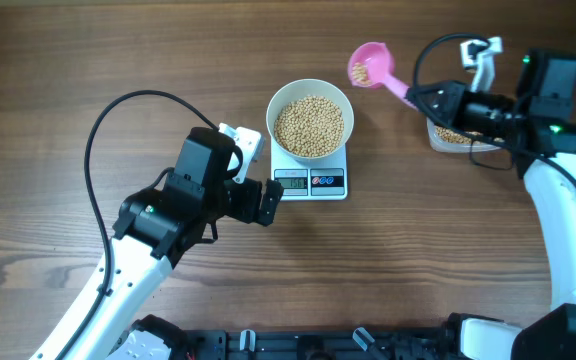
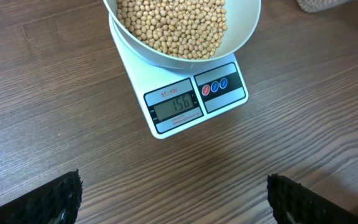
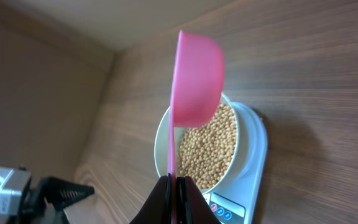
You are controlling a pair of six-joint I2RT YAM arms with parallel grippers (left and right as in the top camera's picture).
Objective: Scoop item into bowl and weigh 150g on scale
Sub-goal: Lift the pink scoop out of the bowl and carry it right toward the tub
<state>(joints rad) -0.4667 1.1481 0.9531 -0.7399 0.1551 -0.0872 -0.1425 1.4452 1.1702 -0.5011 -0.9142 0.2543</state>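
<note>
- Across the whole overhead view, the wooden tabletop (image 1: 88, 60) carries everything within reach of both arms.
- Lower left of centre, the left hand (image 1: 265, 200) hovers with its fingers spread wide, grasping nothing. Its camera faces the scale, probably to read it.
- At upper right, the right hand (image 1: 415, 97) is clenched on the handle of the pink scoop (image 1: 371, 66), mouth up beside the bowl, so nothing spills.
- At centre, the scale (image 1: 311, 182) seems to read 156, slightly above target.
- On the scale sits the bowl (image 1: 272, 115), so its load is weighed.
- A clear tub (image 1: 443, 140) lies under the right arm, likely as supply.
- Beans (image 1: 310, 125) cover the bowl's bottom, and a few lie in the scoop.
</note>
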